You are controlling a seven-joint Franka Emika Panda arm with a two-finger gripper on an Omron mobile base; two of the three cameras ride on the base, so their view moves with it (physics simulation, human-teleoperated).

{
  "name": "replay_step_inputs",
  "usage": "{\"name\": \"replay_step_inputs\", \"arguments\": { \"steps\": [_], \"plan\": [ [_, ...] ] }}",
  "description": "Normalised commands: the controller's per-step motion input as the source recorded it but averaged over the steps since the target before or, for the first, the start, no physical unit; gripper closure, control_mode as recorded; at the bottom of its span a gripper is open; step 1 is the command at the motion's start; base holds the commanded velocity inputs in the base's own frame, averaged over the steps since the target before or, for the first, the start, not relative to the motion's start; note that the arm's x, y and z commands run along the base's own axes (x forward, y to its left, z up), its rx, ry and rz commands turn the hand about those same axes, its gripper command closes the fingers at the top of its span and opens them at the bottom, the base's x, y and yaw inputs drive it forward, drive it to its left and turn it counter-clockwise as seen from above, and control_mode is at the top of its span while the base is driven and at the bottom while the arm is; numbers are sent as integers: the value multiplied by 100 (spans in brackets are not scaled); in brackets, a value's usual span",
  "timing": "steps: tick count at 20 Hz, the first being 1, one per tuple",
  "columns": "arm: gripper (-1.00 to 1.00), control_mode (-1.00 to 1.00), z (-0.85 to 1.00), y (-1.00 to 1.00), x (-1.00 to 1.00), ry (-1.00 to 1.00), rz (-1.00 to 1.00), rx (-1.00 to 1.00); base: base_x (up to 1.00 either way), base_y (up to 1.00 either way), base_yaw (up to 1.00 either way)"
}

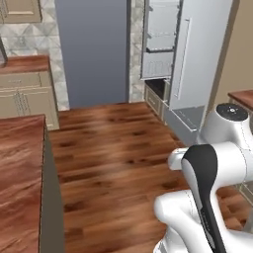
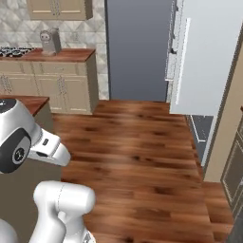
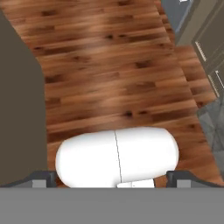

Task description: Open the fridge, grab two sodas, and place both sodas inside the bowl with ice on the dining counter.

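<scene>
Left base view: camera behind arm, looking forward-down across floor toward fridge, door open, mid-distance; worktop edge close at left. Right base view: same floor, same fridge, seen from other side; wall counter far left. Hand view: looking steeply down, floor near, end effector tips at bottom edge.

The fridge is running off the top edge; its open door is leaving some shelves in view.
</scene>
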Motion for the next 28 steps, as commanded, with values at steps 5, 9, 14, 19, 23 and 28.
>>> {"name": "replay_step_inputs", "arguments": {
  "steps": [5, 9, 14, 19, 23, 28],
  "plan": [
    [-100, 100, 0, 0, 0, 0, 0, 0, 100, -2, -7],
    [-100, 100, 0, 0, 0, 0, 0, 0, 100, 0, -15],
    [-100, 100, 0, 0, 0, 0, 0, 0, 100, 1, -27],
    [-100, 100, 0, 0, 0, 0, 0, 0, 100, 18, -38],
    [-100, 100, 0, 0, 0, 0, 0, 0, 100, 29, -40],
    [-100, 100, 0, 0, 0, 0, 0, 0, 100, 33, -40]
  ]
}}
